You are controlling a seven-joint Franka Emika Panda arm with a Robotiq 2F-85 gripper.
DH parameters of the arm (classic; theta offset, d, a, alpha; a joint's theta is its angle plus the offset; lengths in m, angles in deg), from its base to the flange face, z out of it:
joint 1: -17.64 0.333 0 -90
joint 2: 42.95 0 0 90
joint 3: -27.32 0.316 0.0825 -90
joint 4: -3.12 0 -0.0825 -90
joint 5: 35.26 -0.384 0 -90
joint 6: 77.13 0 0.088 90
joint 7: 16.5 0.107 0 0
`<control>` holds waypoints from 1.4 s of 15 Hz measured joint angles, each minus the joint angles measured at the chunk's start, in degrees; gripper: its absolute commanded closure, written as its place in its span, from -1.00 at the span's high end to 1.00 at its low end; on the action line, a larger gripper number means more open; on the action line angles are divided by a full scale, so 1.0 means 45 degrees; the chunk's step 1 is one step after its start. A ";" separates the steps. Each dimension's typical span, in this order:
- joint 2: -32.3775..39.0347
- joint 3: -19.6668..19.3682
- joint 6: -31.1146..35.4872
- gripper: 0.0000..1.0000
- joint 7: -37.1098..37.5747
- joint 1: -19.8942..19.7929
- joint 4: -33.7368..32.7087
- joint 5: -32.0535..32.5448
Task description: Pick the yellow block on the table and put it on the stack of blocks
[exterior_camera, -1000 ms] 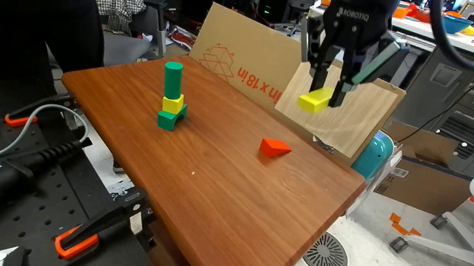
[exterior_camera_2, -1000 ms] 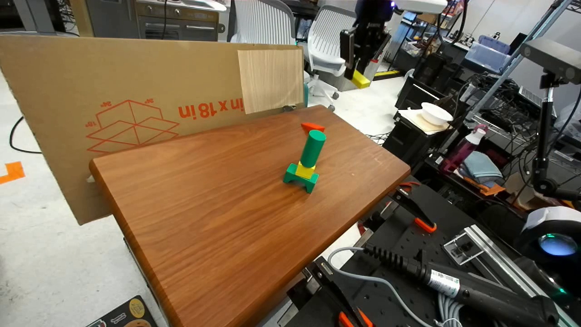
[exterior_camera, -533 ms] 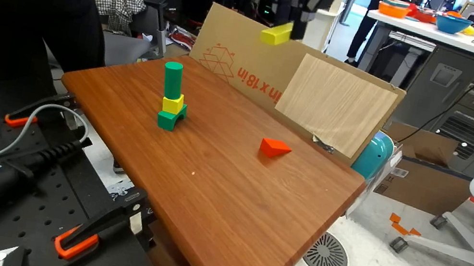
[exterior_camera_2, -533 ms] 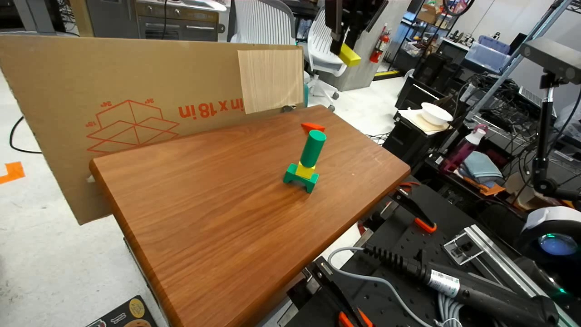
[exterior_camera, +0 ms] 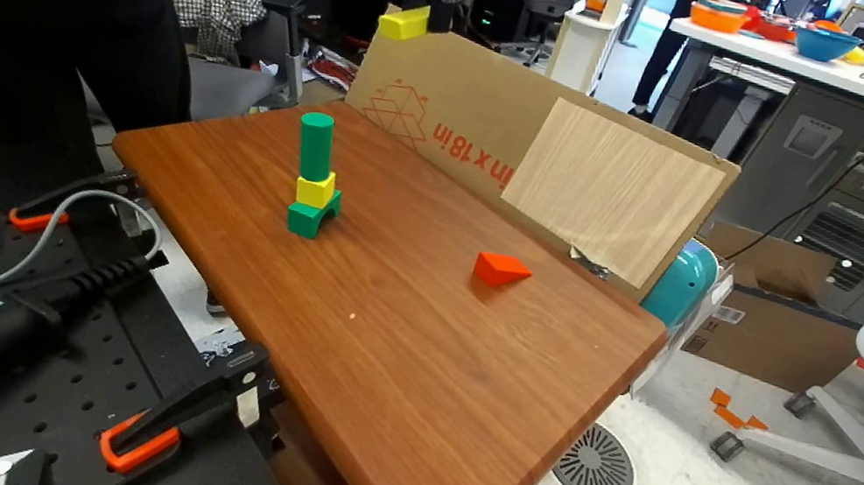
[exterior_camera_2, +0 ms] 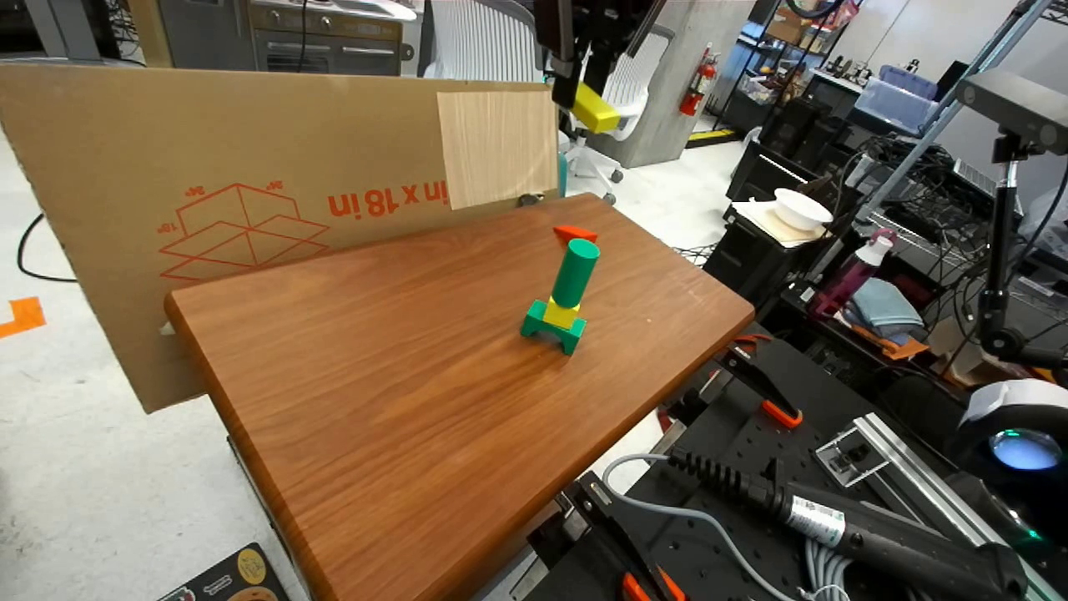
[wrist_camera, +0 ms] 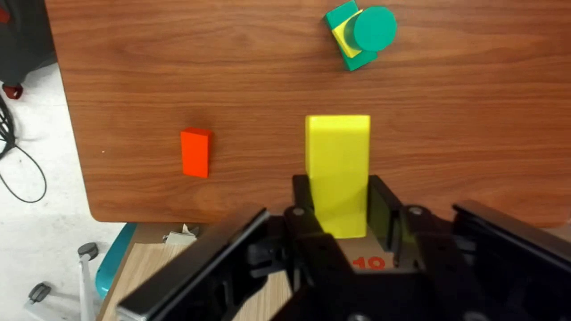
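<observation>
The yellow block [wrist_camera: 338, 174] is held between the fingers of my gripper [wrist_camera: 340, 192], which is shut on its sides. In the wrist view it sticks out lengthwise past the fingertips. It also shows high above the table in both exterior views [exterior_camera: 404, 22] [exterior_camera_2: 595, 109]. The stack of blocks [exterior_camera: 315, 146] [exterior_camera_2: 576, 274] [wrist_camera: 377, 29] stands upright on the reddish-brown table [exterior_camera: 411, 363]. It has a green arch base, a small yellow block on that, and a green cylinder on top. The held block is well above and apart from the stack.
A red-orange wedge block [exterior_camera: 500, 270] [wrist_camera: 195, 152] lies on the table. A cardboard sheet [exterior_camera_2: 275, 150] stands along the table's far edge. Clamps with orange handles [exterior_camera: 139, 444] and a black perforated bench [exterior_camera: 65, 356] are at the near side.
My gripper has risen with the yellow block, then moved left in both exterior views. The stack and the red-orange block have not moved.
</observation>
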 measured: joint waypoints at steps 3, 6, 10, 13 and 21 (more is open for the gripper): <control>-0.0034 0.0240 0.0003 -0.81 -0.0173 0.0002 0.0485 -0.0357; -0.0034 0.0467 0.0016 -0.81 -0.0463 0.0004 0.0941 -0.0765; -0.0052 0.0553 0.0034 -0.81 -0.0578 -0.0004 0.1449 -0.0894; -0.0053 0.0543 0.0034 -0.81 -0.0628 -0.0040 0.1795 -0.0895; 0.0101 0.0508 0.0059 -0.81 -0.0648 -0.0047 0.2188 -0.0887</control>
